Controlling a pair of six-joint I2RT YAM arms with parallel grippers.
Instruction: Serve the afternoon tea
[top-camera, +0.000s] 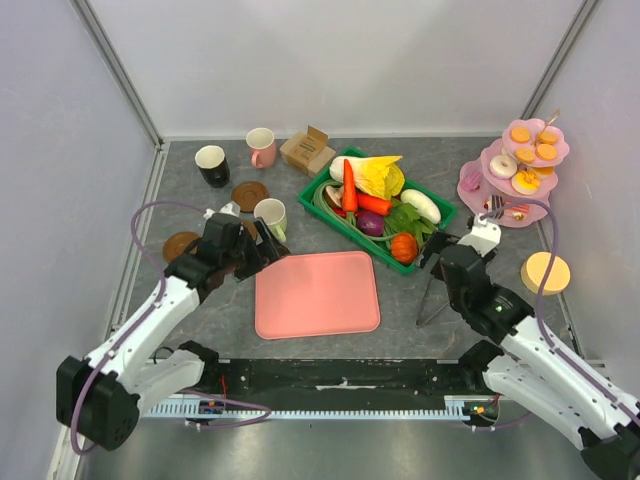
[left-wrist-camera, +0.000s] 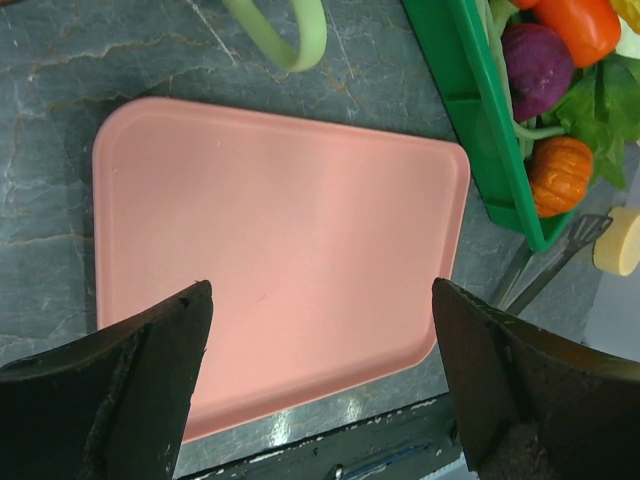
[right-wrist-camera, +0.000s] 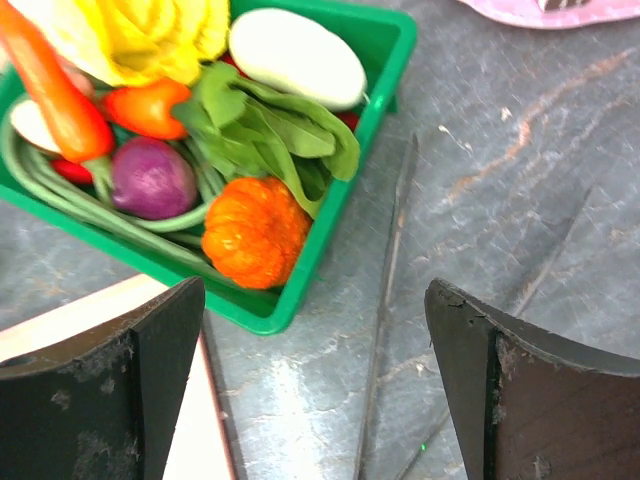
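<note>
A pink tiered stand (top-camera: 482, 178) at the far right carries orange biscuits (top-camera: 546, 151), an iced donut (top-camera: 503, 165) and other toy sweets. A black mug (top-camera: 212, 165) and a pink mug (top-camera: 261, 147) stand at the back left, and a pale-green mug (top-camera: 271, 218) (left-wrist-camera: 283, 40) sits nearer. Brown coasters (top-camera: 250, 195) (top-camera: 181, 244) lie near the mugs. My left gripper (top-camera: 262, 245) (left-wrist-camera: 322, 300) hangs open over the left side of the bare pink tray (top-camera: 317, 293) (left-wrist-camera: 280, 230). Beside the green basket, my right gripper (top-camera: 440, 250) (right-wrist-camera: 315, 300) is open and empty above metal tongs (top-camera: 432, 295) (right-wrist-camera: 390, 290).
The green basket (top-camera: 442, 212) (right-wrist-camera: 340, 210) holds toy vegetables, its pumpkin (right-wrist-camera: 255, 230) at the near corner. A small cardboard box (top-camera: 307, 150) stands at the back. A yellow disc (top-camera: 545, 272) (left-wrist-camera: 620, 240) lies at the right edge. Frame posts and grey walls enclose the table.
</note>
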